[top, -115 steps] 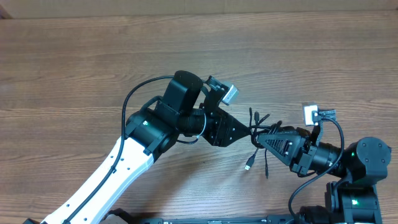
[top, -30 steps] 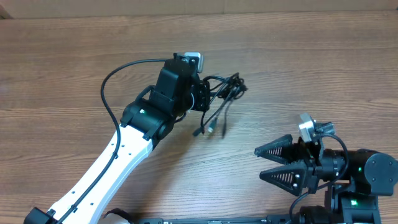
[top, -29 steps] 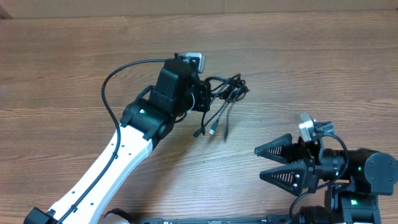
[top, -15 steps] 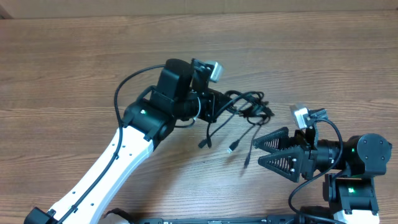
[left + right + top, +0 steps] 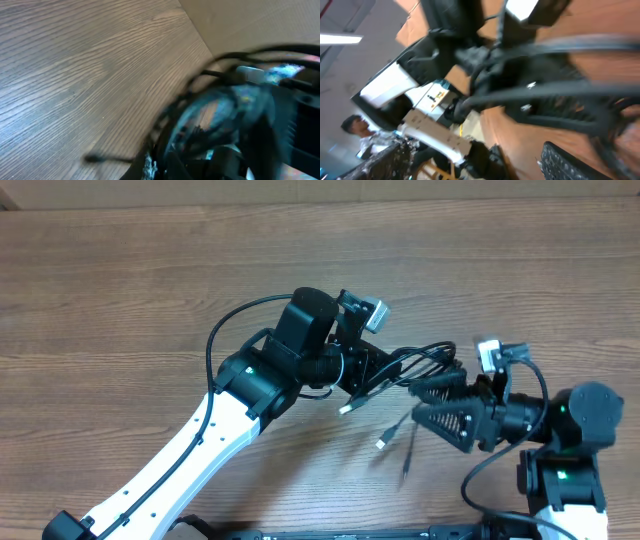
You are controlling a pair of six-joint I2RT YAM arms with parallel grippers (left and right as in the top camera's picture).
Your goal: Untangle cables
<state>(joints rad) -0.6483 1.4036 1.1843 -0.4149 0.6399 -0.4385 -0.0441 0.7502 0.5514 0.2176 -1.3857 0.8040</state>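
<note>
Change since half a second ago: the left pincer (image 5: 372, 372) has swung its load further toward the right arm. The right pincer (image 5: 432, 402) has come up to meet it. A second ago the two were well apart.

- Left pincer: pressed together on the cables (image 5: 418, 366), pinching the bundle at one side so the rest hangs clear of the table (image 5: 120, 280).
- Right pincer: fingers spread, a little wider than a second ago. The knot sits just at its tips, at or between the fingers. No contact can be confirmed, because the right wrist view is motion-blurred.
- Loose plug ends (image 5: 382, 443) trail below and between the two pincers, one smeared by movement.

Meaning for the task: this looks like the approach to a second hold. A close on a separate strand would allow a pull-apart. Nothing is separated yet, and the cords are still one clump.

Materials:
- Cables: thin, black, limp and glossy. They are looped over each other, with small pale-tipped connectors.
- Right pincer fingers (image 5: 570, 162): black, wedge-shaped, with ribbed pads.
- Table: brown wood-grain laminate, matte with fine streaking.
- Left wrist view: cables (image 5: 200, 100) form a dark blurred arc close ahead of that pincer.
</note>
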